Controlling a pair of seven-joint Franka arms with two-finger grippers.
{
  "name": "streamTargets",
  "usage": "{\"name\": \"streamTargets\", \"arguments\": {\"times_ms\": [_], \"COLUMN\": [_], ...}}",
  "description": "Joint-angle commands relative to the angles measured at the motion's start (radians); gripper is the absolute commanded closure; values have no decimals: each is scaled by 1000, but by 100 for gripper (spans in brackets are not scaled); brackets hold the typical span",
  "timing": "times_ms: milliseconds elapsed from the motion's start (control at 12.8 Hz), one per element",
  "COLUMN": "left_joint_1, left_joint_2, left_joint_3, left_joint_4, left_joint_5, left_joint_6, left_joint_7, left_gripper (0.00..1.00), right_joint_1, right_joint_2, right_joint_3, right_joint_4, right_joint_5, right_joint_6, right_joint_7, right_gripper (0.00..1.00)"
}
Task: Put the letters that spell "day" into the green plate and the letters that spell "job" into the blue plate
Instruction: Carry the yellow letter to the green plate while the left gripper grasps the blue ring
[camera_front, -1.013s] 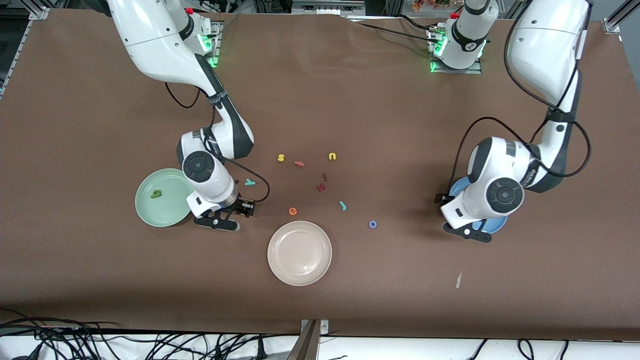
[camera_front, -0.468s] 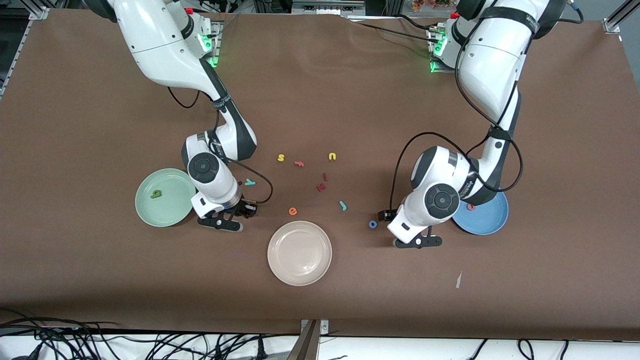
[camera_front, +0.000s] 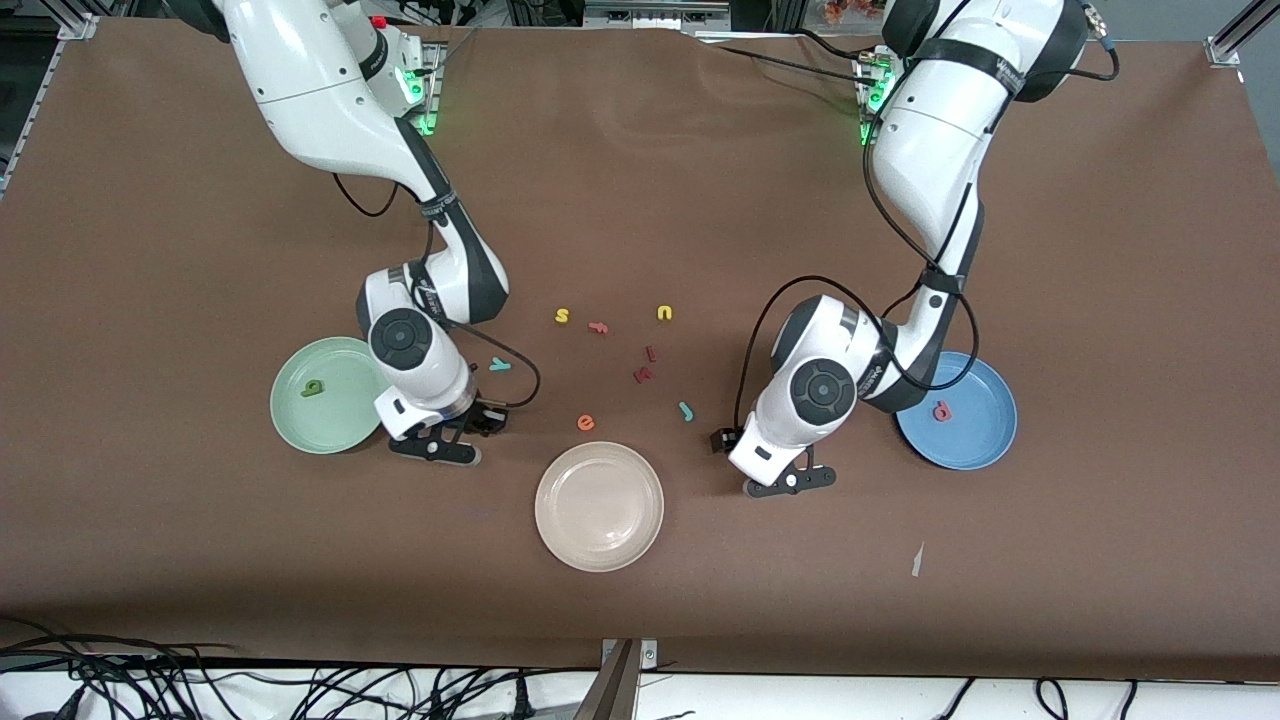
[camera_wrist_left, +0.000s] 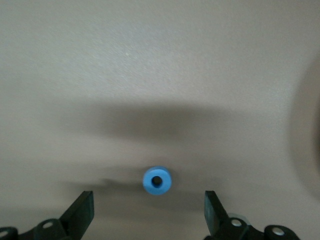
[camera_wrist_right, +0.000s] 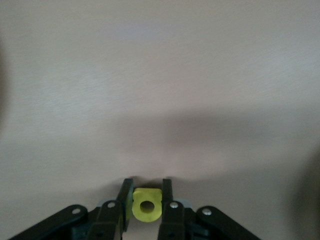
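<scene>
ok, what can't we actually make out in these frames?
- Blue "o": hidden in the front view by the left arm's wrist; shows only in the left wrist view, under the open left pincer.
- Yellow "a": shows only in the right wrist view, clamped in the right pincer; the arm's wrist covers it in the front view.
- Dark red letters: too small to read in the front view.

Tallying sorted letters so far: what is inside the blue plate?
One salmon-pink b lies inside the blue plate. The left arm covers part of the plate's rim nearest the letters, so that strip cannot be seen.
</scene>
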Motion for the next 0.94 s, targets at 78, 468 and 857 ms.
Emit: {"name": "streamTargets", "arguments": {"times_ms": [78, 468, 857], "left_joint_1": [-20, -28, -28], "left_joint_2": [40, 54, 55], "left_joint_3": [13, 18, 21], "left_joint_4": [41, 41, 46], "left_joint_5": [-22, -18, -15], "left_joint_6": [3, 3, 4], "left_joint_7": [-30, -31, -31], "left_gripper": [14, 41, 64], "right_joint_1": [-2, -5, -5], "right_joint_2": [-93, -216, -265], "right_joint_3": [-78, -182, -202], "right_joint_4": [-14, -192, -363], "right_joint_5": [-9, 3, 26], "right_joint_6": [-156, -132, 42], "right_joint_7": [-167, -408, -459], "right_gripper": [83, 83, 25]}}
